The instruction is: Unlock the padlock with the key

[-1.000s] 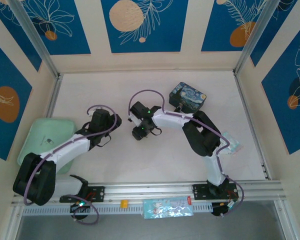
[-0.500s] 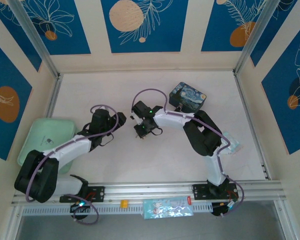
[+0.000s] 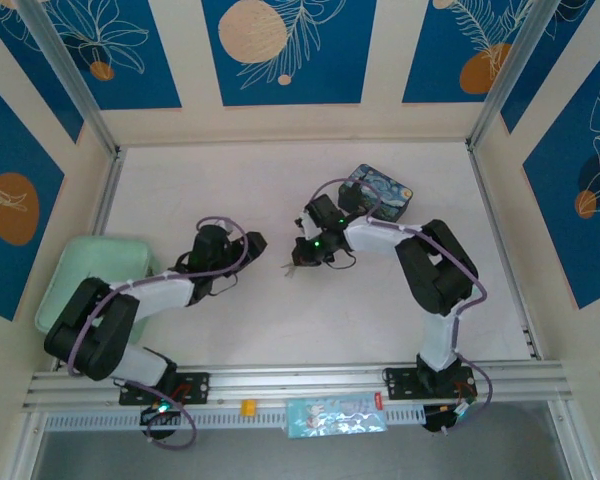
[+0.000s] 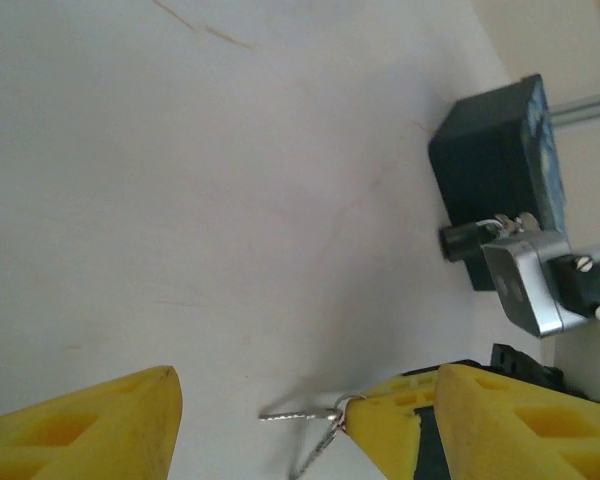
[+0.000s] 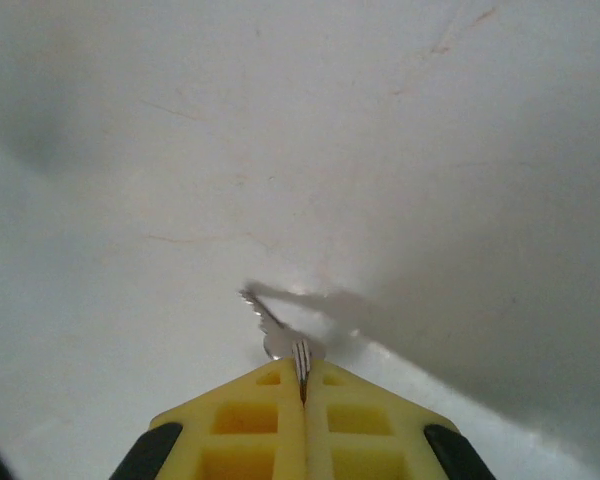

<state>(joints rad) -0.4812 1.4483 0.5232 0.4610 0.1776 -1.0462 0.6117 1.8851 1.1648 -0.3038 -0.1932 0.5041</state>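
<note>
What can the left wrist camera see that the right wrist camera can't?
Left wrist view, not the right: the blue box and the left pincer, wide open. Right wrist view, not the left: the closed seam of the right pincer, shut on the key. Both: the thin silvery key over the white table.

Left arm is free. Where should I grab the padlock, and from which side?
Probably the dark body of the padlock, pinched across its sides, not the thin shackle. It lies close beside the blue box, so come from the open table side. The left gripper is open; where the keyhole faces cannot be told.
</note>
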